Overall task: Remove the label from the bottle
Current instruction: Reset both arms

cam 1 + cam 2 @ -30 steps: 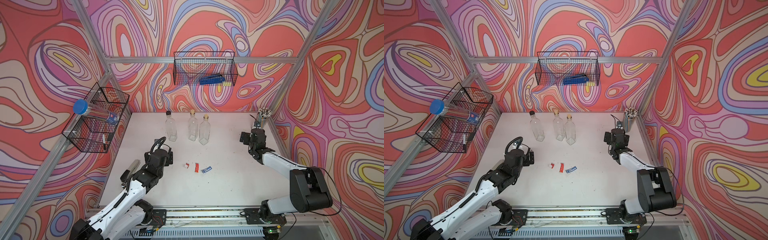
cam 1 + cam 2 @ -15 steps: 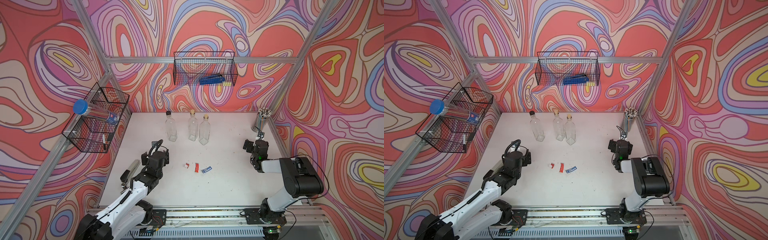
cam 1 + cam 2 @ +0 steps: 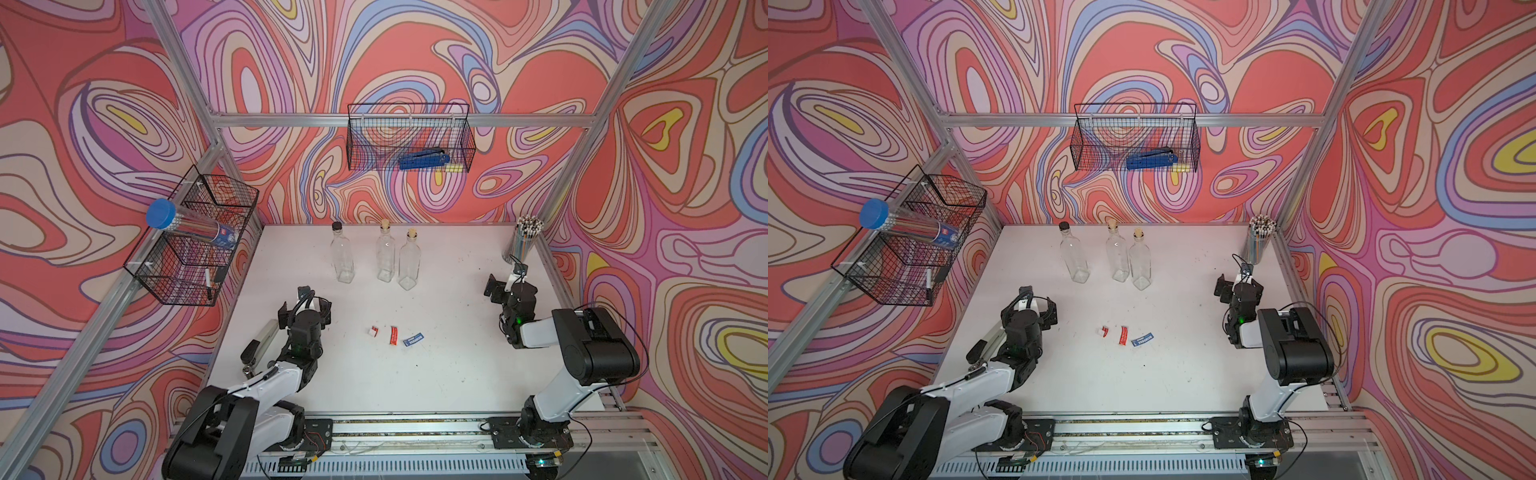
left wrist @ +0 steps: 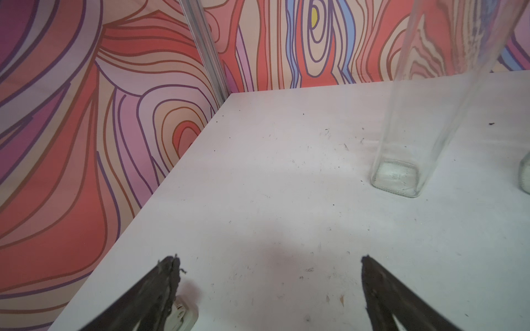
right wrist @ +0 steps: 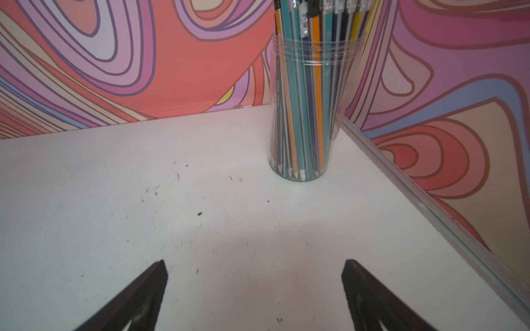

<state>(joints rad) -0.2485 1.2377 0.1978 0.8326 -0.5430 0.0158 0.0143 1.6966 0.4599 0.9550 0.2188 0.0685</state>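
Both arms sat folded low on the white table, and neither one was touching anything. The left gripper had its jaws spread wide, and the left wrist view showed only bare tabletop between its fingers. The right gripper was just as wide and empty. It pointed toward the clear cup of pencils standing in the far corner on that side. Three clear glass bottles stood upright in a row toward the back of the table: the black-capped bottle, the middle bottle with a cork, and the third bottle, also corked. They stood close beside each other, and all three looked like plain glass to me. The peeled pieces lay flat on the table well in front of the bottles, between the two grippers: a small red-and-white scrap, a red strip and a blue label, close together in a line. A wire basket on the back wall held a blue tool.
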